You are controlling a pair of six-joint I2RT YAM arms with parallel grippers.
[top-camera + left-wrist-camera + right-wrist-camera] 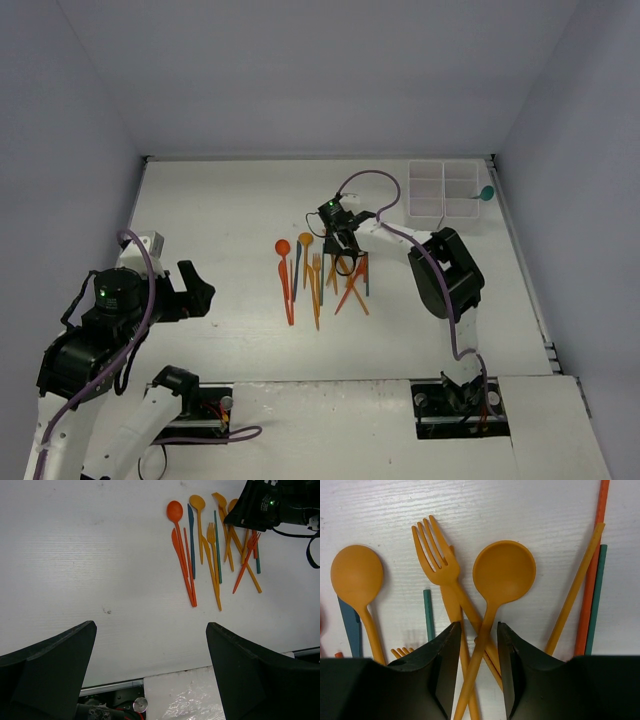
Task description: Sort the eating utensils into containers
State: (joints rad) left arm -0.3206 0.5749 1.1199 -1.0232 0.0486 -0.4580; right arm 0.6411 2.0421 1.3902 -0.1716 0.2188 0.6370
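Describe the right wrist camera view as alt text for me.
The black right end effector straddles the crossed handles of an orange spoon and an orange fork on a white table. A second orange spoon lies at left, a red handle at right.

The utensils [320, 275] lie bunched in the middle of the table [220, 220], the tray [443, 200] stands well apart at the far right, and one spoon [486, 193] juts past its right wall.

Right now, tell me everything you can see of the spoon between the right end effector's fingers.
The spoon is yellow-orange, apparently thin plastic: a round bowl and a slim straight handle. It lies on the white table, its handle slanting between the right end effector's parted fingers and crossing a fork's handle. Whether the fingers touch it is unclear.
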